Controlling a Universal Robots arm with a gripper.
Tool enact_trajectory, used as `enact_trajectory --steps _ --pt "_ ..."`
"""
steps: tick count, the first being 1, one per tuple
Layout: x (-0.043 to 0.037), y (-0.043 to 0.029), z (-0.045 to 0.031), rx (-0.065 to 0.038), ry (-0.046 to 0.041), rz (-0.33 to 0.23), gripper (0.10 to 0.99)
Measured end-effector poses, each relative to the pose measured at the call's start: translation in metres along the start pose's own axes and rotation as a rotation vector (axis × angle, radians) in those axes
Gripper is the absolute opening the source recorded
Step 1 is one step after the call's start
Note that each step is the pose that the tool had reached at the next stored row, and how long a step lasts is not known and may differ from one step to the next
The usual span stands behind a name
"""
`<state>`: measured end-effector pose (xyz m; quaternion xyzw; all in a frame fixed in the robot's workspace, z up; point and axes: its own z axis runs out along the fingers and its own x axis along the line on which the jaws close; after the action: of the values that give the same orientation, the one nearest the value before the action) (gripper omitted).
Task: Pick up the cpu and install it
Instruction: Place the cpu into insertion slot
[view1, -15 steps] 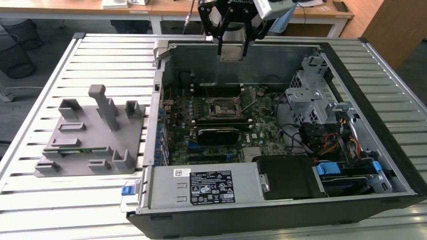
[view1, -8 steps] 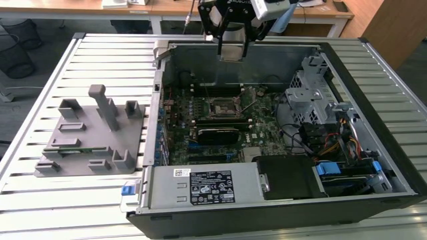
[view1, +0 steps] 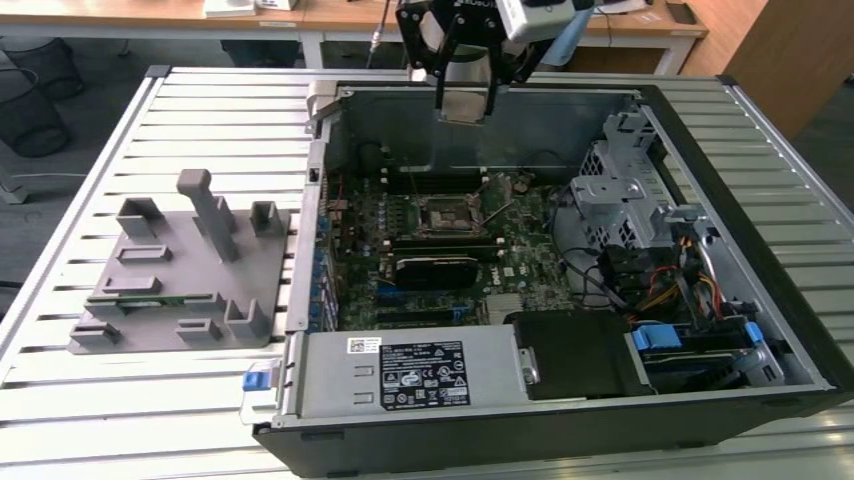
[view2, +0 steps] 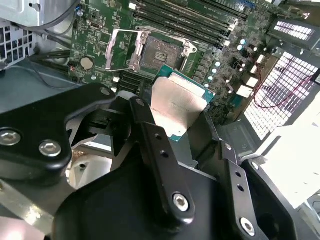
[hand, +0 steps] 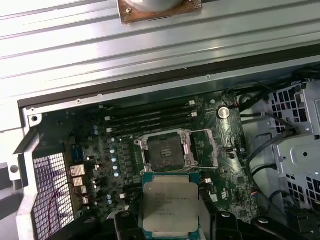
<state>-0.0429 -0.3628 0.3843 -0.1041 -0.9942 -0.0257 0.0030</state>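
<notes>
The cpu is a flat square chip with a silvery top, and it hangs in the air over the back of the open computer case. My gripper is shut on it, one black finger on each side edge. In both wrist views the cpu sits between the black fingers. The motherboard's dark square socket lies below with its metal frame open and nothing in it. The chip is held well above the socket, apart from it.
The computer case lies open on a slatted metal table. A grey fixture with upright posts stands at the exterior view's left. A drive cage and cables sit on the exterior view's right of the socket, and the power supply at the near side.
</notes>
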Motion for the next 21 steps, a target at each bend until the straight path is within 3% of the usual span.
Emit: enact_trajectory --steps 21 --pt "0.0000 0.0000 0.0006 -0.001 -0.0067 0.134 0.533"
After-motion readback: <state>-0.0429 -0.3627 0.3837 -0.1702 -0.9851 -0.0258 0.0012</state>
